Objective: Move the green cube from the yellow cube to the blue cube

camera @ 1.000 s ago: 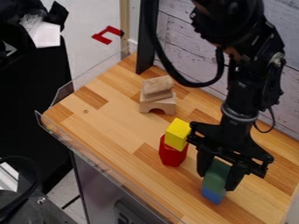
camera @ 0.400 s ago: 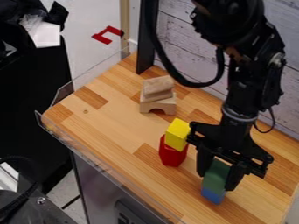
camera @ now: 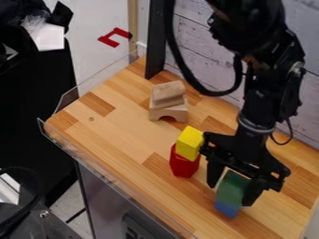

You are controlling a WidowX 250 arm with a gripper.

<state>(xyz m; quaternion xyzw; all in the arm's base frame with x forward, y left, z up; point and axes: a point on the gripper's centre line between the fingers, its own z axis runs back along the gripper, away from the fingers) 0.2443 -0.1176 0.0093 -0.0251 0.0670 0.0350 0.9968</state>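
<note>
The gripper [camera: 231,193] hangs at the lower right, open, with one finger on each side of the green cube [camera: 230,189]. A small gap shows between the left finger and the green cube. Directly beneath the green cube is the blue cube [camera: 226,209], partly covered by it, near the table's lower right part. To the left, the yellow cube [camera: 189,143] rests tilted on top of a red block [camera: 183,161], close to the gripper's left side.
Wooden blocks, one an arch [camera: 169,111], stand stacked farther back on the wooden table [camera: 124,135]. A clear low guard [camera: 109,169] runs along the table's left and front edges. A pale plank wall [camera: 193,44] rises behind.
The gripper's fingers have spread apart around the green cube, the left one shifting left. The upper arm has moved slightly to the right. The cubes look unmoved.
</note>
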